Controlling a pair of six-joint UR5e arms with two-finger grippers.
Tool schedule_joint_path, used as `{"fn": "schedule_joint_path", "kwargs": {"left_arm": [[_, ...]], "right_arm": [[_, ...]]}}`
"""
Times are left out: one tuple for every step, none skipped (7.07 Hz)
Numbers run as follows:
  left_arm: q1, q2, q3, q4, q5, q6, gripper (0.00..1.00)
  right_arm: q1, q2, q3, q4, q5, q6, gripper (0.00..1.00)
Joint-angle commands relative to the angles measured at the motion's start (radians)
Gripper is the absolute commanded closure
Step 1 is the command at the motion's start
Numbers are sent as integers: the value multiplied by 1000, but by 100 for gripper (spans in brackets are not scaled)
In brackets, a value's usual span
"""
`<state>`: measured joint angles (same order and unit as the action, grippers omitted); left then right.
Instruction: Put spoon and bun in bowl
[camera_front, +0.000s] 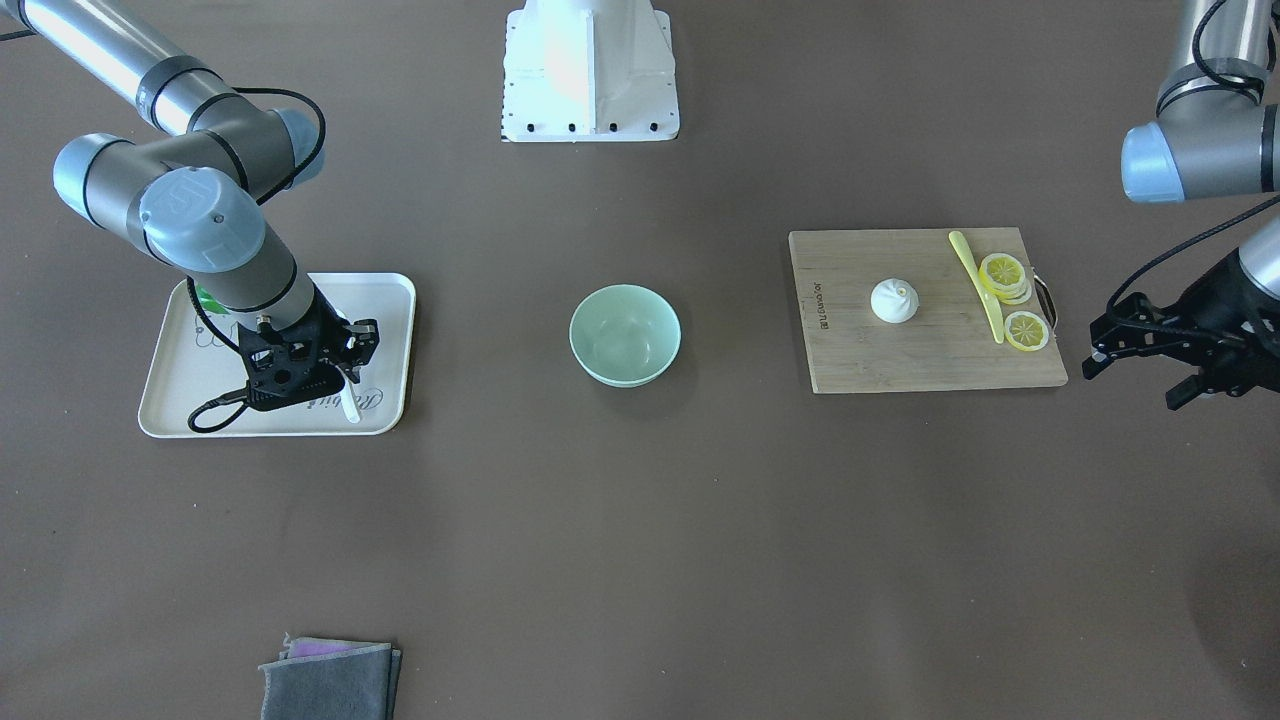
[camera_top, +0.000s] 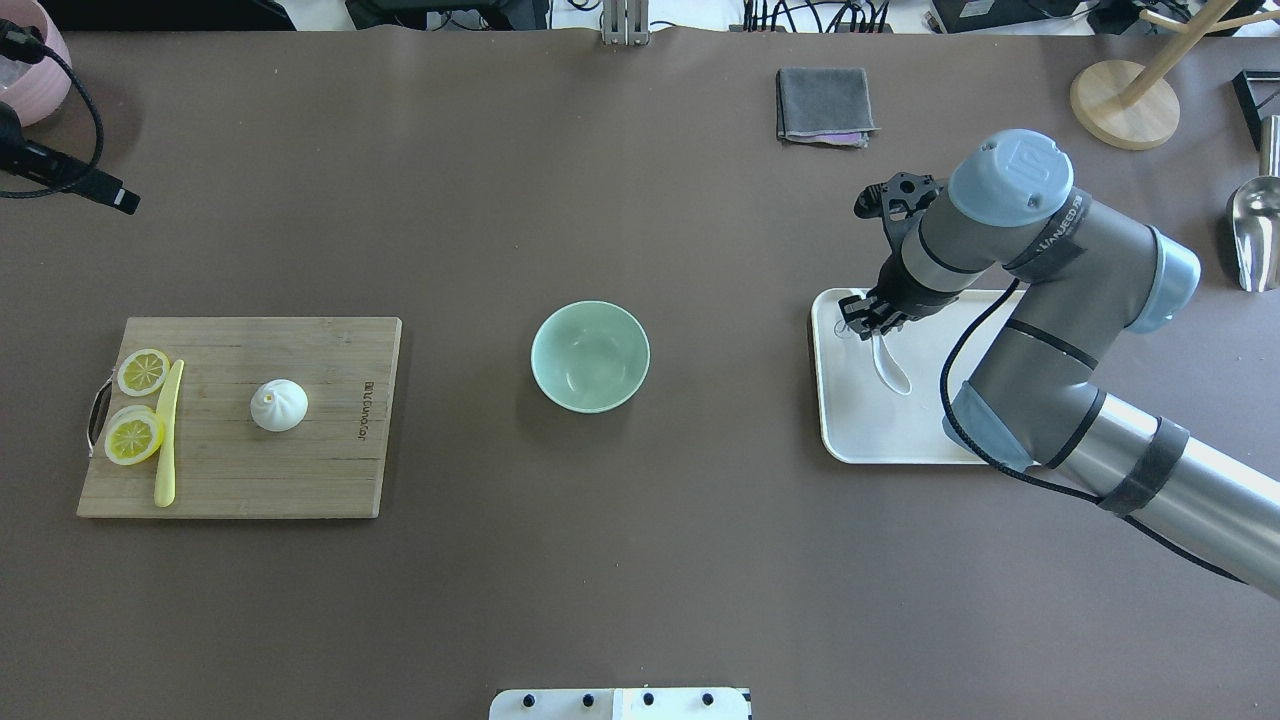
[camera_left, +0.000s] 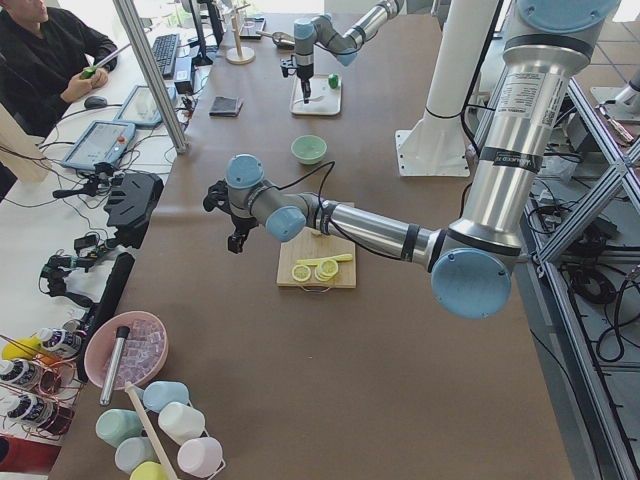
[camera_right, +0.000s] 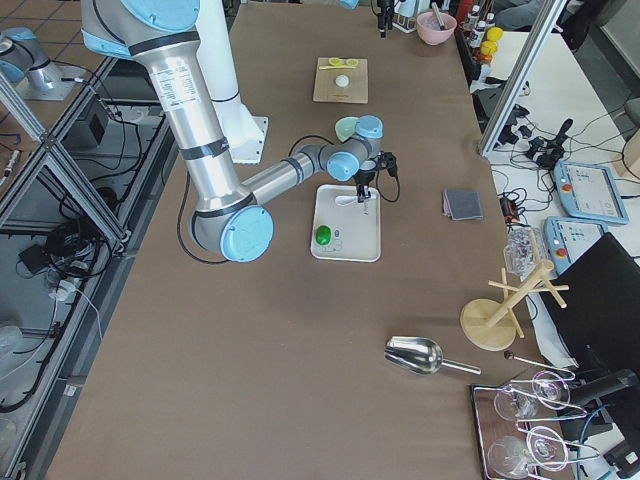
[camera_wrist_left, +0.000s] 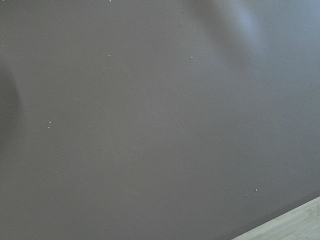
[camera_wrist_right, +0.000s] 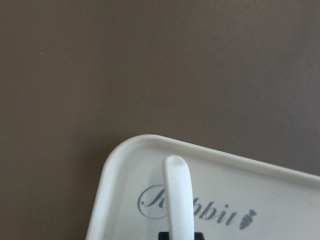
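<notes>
On the bench (camera_front: 640, 560), the bowl (camera_front: 625, 335) is set centrally betw. tray (camera_front: 388, 308) and chopping board (camera_front: 850, 355). The bun (camera_front: 894, 300) sits on the board, bowl-ward of the left tool (camera_front: 1133, 386), which is spread wide. The spoon (camera_top: 891, 368) lies in the tray, scoop twd. robot, handle under the right tool (camera_top: 868, 318). Its tips are closed on the handle.
</notes>
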<state>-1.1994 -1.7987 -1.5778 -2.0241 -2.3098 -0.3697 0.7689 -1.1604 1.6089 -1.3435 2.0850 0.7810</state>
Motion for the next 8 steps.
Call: {"fn": "schedule_joint_path", "kwargs": {"left_arm": [[87, -16, -13, -78, 4, -182, 2], [147, -14, -17, -160, 50, -309, 2], [226, -2, -52, -191, 113, -354, 2], [268, 39, -92, -191, 127, -356, 2], [306, 88, -138, -194, 130, -353, 2], [348, 134, -180, -194, 168, -351, 2], [410, 150, -194, -196, 231, -356, 2], [463, 150, -194, -197, 272, -385, 2]], "right_arm": [[35, 77, 38, -78, 40, 102, 100], [32, 106, 36, -85, 40, 201, 100], [33, 126, 36, -85, 40, 272, 100], [32, 151, 36, -83, 40, 337, 100], [29, 184, 28, -83, 38, 406, 100], [24, 209, 29, -82, 35, 435, 100], [3, 232, 25, -82, 27, 486, 100], [-9, 252, 20, -83, 21, 509, 100]]}}
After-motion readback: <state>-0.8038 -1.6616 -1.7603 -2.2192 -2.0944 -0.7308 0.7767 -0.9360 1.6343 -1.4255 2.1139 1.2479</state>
